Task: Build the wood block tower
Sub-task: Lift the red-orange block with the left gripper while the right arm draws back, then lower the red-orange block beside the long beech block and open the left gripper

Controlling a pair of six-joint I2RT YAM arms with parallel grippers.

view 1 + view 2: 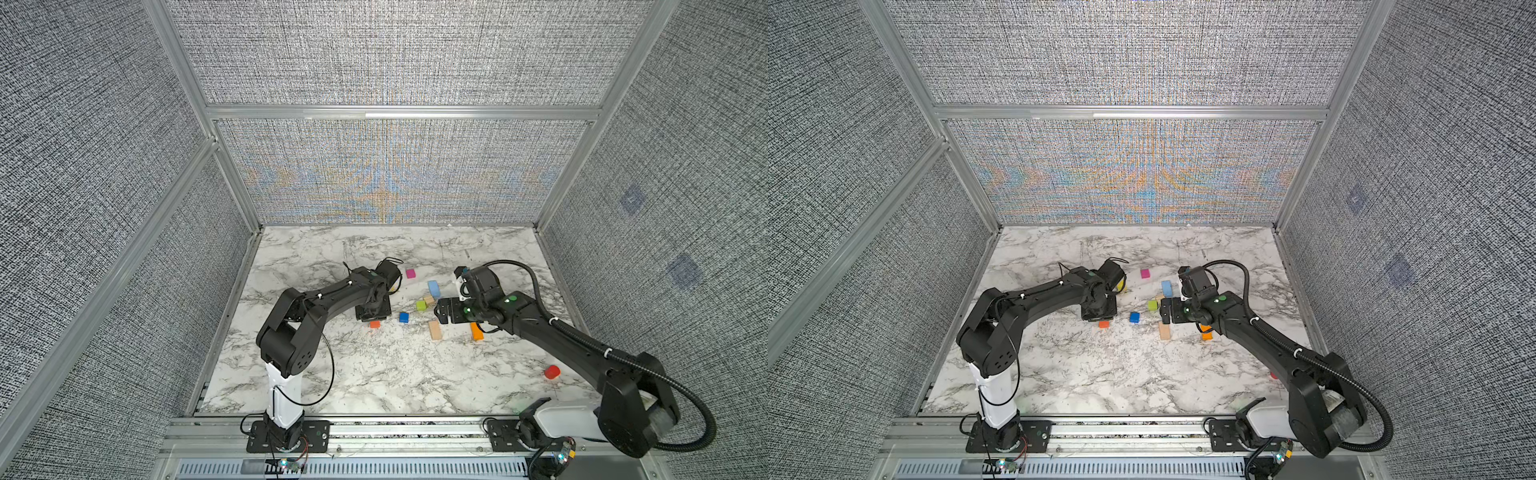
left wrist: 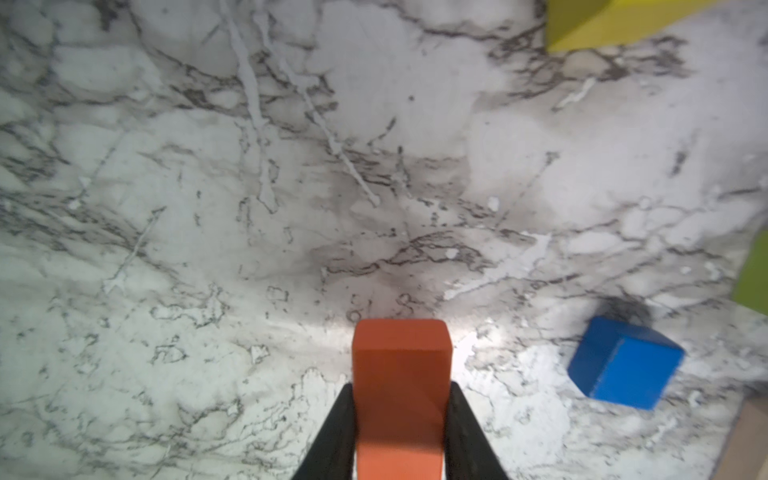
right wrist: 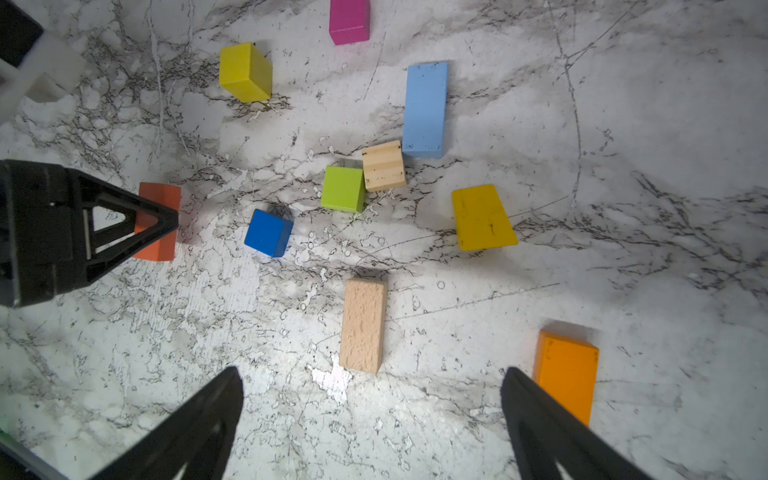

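The left gripper (image 2: pixel 401 388) is closed narrowly on a red-orange block (image 2: pixel 401 357), which is smooth-painted with rounded edges and is seen just left of the blue cube (image 1: pixel 404 318) in both top views. The right gripper (image 3: pixel 372 372) is spread wide above the marbled counter (image 3: pixel 623 124), and nothing is held in it. The tan brick (image 3: pixel 363 326), of bare grained wood, is laid flat to the near right of the blue cube, its long axis running near to far. The light blue brick (image 3: pixel 426 110), to the far right of the blue cube, is laid almost parallel. A green cube (image 3: pixel 343 189) just beyond the blue cube is touched by a striped tan cube (image 3: pixel 383 165). The orange brick (image 3: pixel 567 374) is set further right.
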